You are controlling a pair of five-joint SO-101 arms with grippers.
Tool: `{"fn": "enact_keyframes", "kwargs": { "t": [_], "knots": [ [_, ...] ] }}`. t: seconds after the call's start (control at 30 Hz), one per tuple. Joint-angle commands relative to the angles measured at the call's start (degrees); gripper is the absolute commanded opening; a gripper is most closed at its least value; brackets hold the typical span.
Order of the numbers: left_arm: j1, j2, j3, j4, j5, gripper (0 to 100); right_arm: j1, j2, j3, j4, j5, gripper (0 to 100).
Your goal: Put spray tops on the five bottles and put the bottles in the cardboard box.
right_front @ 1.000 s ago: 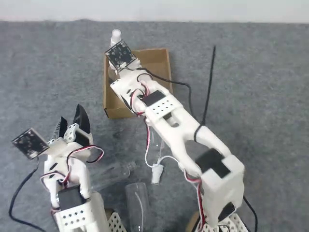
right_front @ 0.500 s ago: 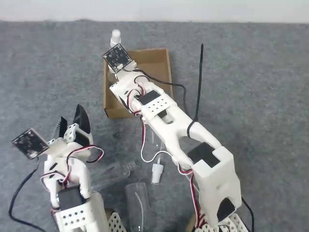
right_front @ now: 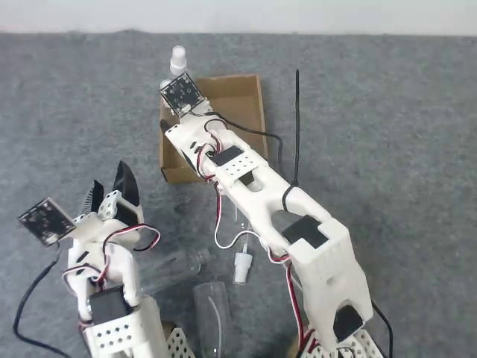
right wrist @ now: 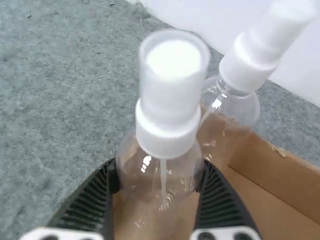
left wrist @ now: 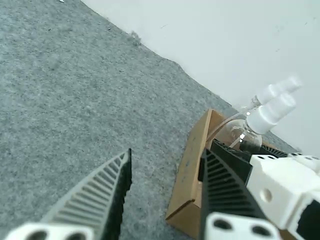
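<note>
The right gripper is closed around the body of a capped bottle, its jaws pressed to the clear sides, holding it upright over the upper-left corner of the cardboard box, which sits at upper centre of the high view. A second capped bottle stands just beside it at that same corner, apparently inside the box, though its foot is hidden. At lower left the left gripper is raised off the grey table, jaws spread wide and holding nothing. Along the bottom of the frame lie two bare bottles on their sides with a third, its spray top already on, just beside them. By this count the job is under halfway: one bottle seemingly boxed, one about to be set down, and at least two not yet topped or packed.
</note>
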Motion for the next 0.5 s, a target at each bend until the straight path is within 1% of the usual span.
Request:
{"fn": "enact_keyframes", "kwargs": {
  "t": [0.0, 0.47],
  "knots": [
    [-0.1, -1.1, -0.7, -1.7, -0.5, 21, -0.1, 0.3, -2.0, -0.2, -0.3, 1.0],
    [-0.1, -1.1, -0.6, -1.7, -0.5, 21, 0.0, 0.3, -1.1, 0.1, -0.2, 1.1]
  ]
}}
